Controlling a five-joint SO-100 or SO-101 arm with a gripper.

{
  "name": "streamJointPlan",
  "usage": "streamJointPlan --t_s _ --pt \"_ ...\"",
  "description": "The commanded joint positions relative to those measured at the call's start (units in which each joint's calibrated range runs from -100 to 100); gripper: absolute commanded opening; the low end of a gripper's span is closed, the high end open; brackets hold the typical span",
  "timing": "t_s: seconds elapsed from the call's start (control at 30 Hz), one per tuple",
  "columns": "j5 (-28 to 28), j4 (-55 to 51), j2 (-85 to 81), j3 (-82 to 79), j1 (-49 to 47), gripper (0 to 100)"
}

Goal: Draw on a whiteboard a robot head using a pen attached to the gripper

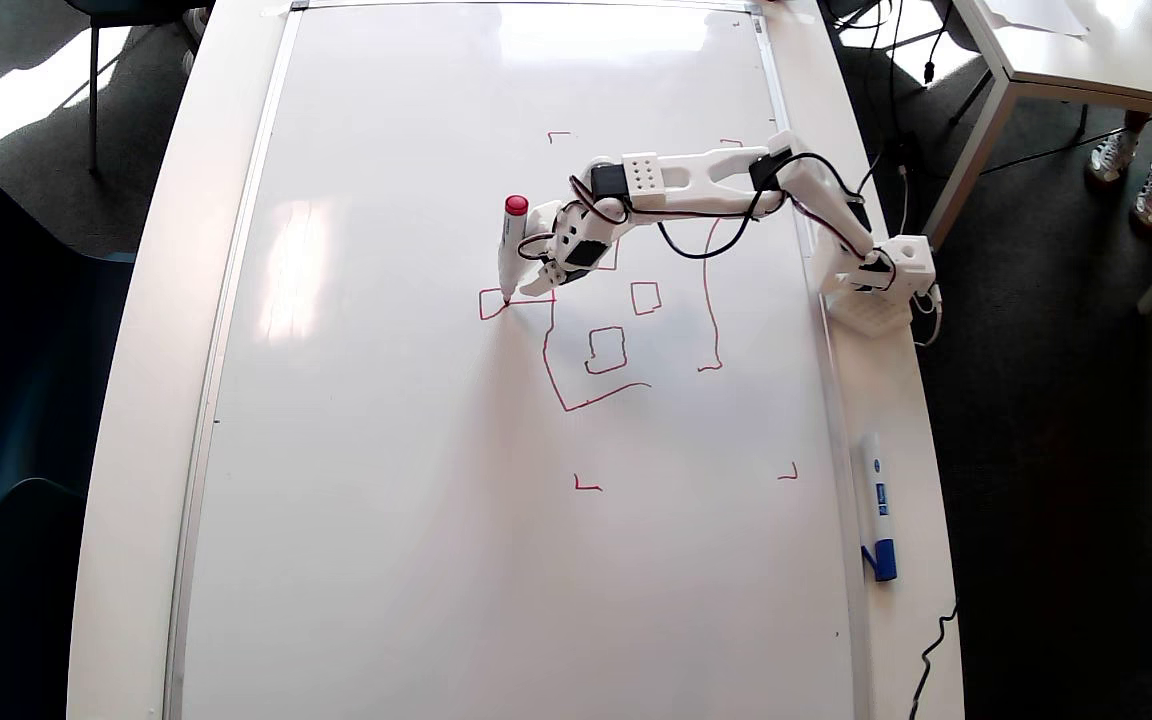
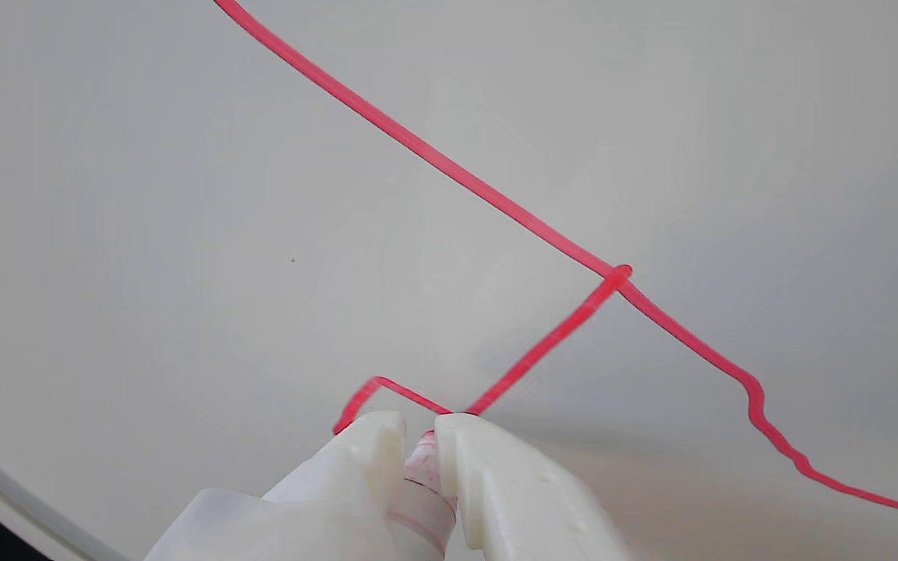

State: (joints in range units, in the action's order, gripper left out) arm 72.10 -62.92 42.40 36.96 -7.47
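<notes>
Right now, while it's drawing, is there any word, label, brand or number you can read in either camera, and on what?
None can be read.
White marker with a blue cap on the tabletop rim: small blue print on the barrel, too small to read.
Glossy white whiteboard: only red drawn lines and corner marks, no writing.
White-barrelled pen between the fingers: no legible label.

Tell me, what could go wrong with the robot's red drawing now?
The pen sits clamped in the gripper, tip on the whiteboard; it might slip and wobble the lines. The robot head outline has a gap at its lower right. The black cable hangs over fresh ink and might smear it.
</notes>
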Motion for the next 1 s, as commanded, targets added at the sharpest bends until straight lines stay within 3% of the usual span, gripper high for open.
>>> streamJointPlan --t_s 0.0,0.5,0.73,0.97 --pt "-0.30 -0.85 -2.10 0.95 -0.45 1" --pt "-0.04 -1.20 -15.44 -0.23 1.24 1" --pt "2.38 -12.66 -29.19 -2.87 2.42 1" --pt "2.27 -15.27 -44.70 -11.95 2.49 1"
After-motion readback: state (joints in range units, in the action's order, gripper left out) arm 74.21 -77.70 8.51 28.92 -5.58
